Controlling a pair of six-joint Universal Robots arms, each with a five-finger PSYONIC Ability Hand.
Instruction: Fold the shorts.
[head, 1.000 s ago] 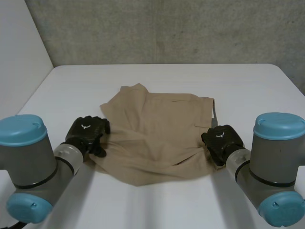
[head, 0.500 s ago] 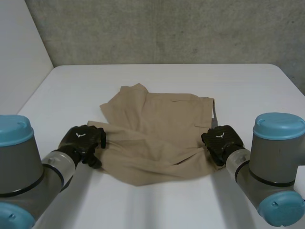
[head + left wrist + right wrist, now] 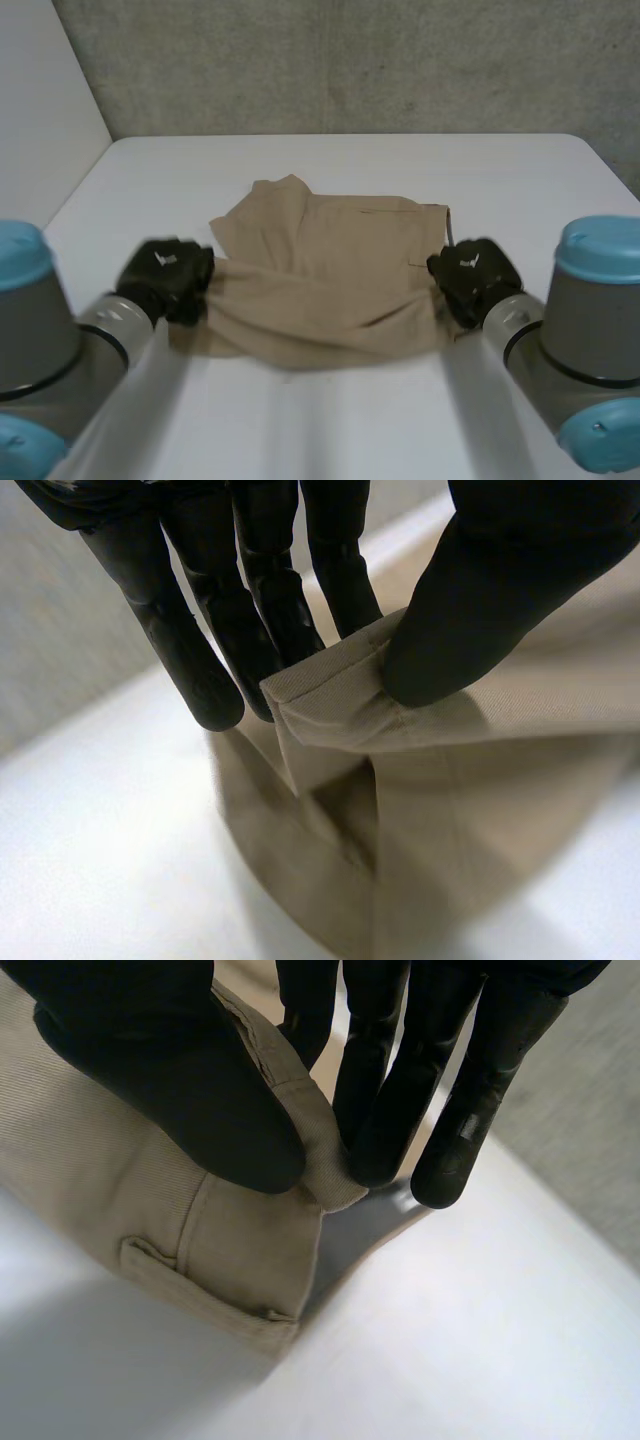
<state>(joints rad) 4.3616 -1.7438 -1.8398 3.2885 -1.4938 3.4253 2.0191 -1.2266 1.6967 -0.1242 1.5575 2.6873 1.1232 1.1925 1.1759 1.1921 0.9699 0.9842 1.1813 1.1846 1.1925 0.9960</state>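
— How far along is the fold?

— Barely begun, I judge. The khaki shorts [image 3: 330, 285] lie spread and rumpled in the middle of the white table [image 3: 520, 180]. Only their near edge is raised off it, and no fold is laid yet. That edge has to go up until the shorts hang clear of the table, to be shaken out.

— And your hands?

— My left hand [image 3: 165, 280] pinches the near left corner, a stitched hem, between thumb and straight fingers. My right hand [image 3: 470, 280] pinches the near right corner, by a small sewn tab, the same way. Both hover low with the cloth stretched between them.
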